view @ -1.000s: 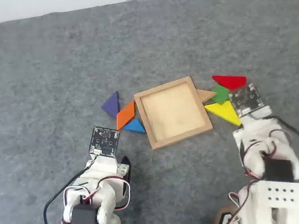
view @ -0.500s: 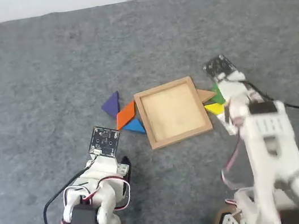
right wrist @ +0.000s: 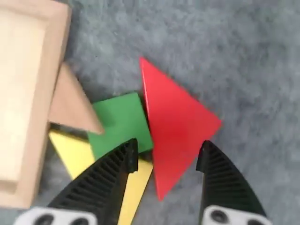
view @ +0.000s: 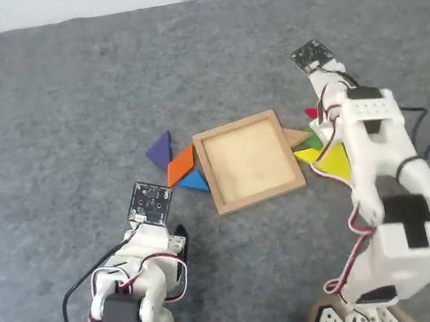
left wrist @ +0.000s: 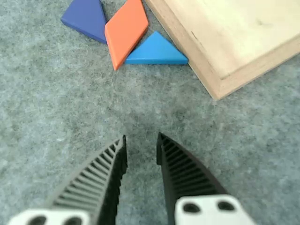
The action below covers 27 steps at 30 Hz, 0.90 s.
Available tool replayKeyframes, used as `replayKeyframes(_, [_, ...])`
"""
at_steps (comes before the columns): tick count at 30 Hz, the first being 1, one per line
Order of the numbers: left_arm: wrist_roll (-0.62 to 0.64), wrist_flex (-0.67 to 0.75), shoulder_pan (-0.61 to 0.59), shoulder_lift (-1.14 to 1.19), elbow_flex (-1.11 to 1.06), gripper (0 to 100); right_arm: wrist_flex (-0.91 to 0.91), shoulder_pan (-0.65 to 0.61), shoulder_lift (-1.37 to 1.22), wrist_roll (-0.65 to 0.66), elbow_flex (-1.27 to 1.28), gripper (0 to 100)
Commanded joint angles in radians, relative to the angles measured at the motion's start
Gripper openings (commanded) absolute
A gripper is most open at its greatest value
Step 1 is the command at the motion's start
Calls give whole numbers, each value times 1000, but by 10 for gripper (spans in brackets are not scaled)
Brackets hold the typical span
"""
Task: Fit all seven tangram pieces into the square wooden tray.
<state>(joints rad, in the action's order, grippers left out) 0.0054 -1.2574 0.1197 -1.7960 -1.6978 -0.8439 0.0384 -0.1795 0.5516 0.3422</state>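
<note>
- Tray [view: 260, 194] sits between the arms; we count all seven pieces outside it, on the mat [view: 64, 95].
- Right gripper [right wrist: 168, 145]: spread wide, straddling the red triangle [right wrist: 176, 117], which touches the green square [right wrist: 119, 122].
- Left gripper [left wrist: 141, 137]: narrow gap, over bare mat near the blue triangle [left wrist: 154, 50].

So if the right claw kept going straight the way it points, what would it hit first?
Most likely the red triangle, which lies framed by the open right gripper; how high the gripper hangs above it is unclear.
</note>
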Motion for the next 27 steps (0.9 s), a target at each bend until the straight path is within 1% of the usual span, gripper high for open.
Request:
replayKeyframes(1, [9,-5,-3,-21,15,100,10,10,-54,49,-110,242])
replayKeyframes(6, [9,-5,-3,-21,15,100,7,58,-159,107,-184,366])
replayKeyframes(8, [9,-5,-3,-21,15,100,-16,64,-191,132,-215,387])
replayKeyframes(19, [9,-5,-3,-21,15,100,-47,16,-311,272,-302,387])
replayKeyframes(27, [9,-5,-3,-21,15,100,-68,25,-312,195,-310,386])
